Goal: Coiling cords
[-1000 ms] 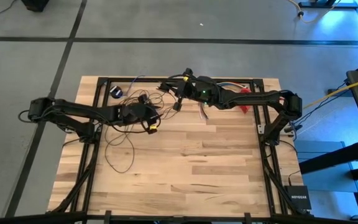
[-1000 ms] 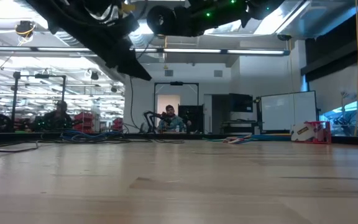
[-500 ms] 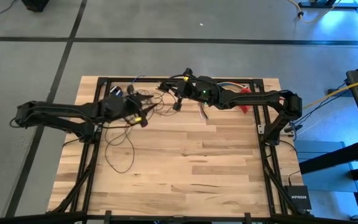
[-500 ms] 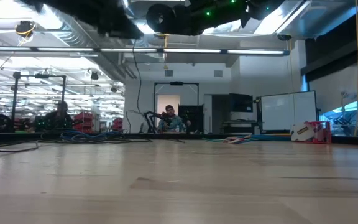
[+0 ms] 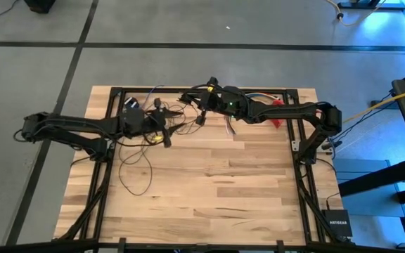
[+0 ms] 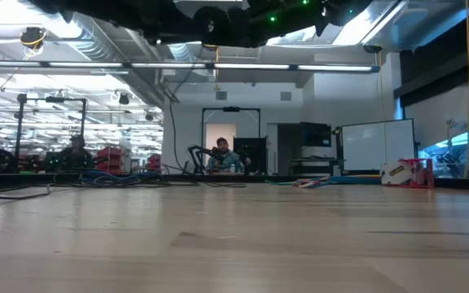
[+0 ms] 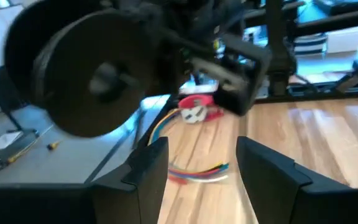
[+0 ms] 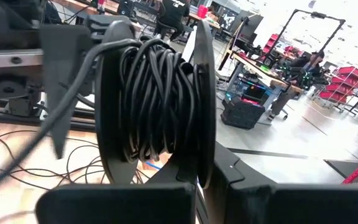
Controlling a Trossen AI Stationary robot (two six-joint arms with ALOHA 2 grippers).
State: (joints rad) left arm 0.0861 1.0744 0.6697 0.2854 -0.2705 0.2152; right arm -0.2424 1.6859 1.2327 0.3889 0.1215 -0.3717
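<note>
The thin dark cord is partly wound on a black spool (image 8: 157, 99), and its loose loops (image 5: 136, 169) lie on the table's left half. My right gripper (image 5: 204, 107) is shut on the spool, held high over the table's far middle; the spool also shows in the low view (image 6: 210, 24). My left gripper (image 5: 162, 133) hovers just left of the spool, pointing toward it. Its fingers (image 7: 151, 168) stand open with nothing between them, and the spool's round face (image 7: 98, 74) is ahead of them. My right gripper pinches the rim of one spool flange (image 8: 205, 165) between its two fingers. The fingers come level from the table's right side. The spool stands on edge above the fingers, lifted clear of the table. A strand of cord (image 8: 61, 118) runs off it toward the left arm.
A short bundle of multicoloured wires (image 7: 197, 171) and a red-and-white tape roll (image 7: 194, 109) lie near the table's far right. The table's near half (image 5: 216, 197) is bare wood. People sit in the room beyond the table (image 6: 222, 155).
My left gripper has risen from low over the cord loops, almost leaving the low view, and has tipped up toward level. It shifted only a little sideways over the table. My right gripper and the spool have kept still.
</note>
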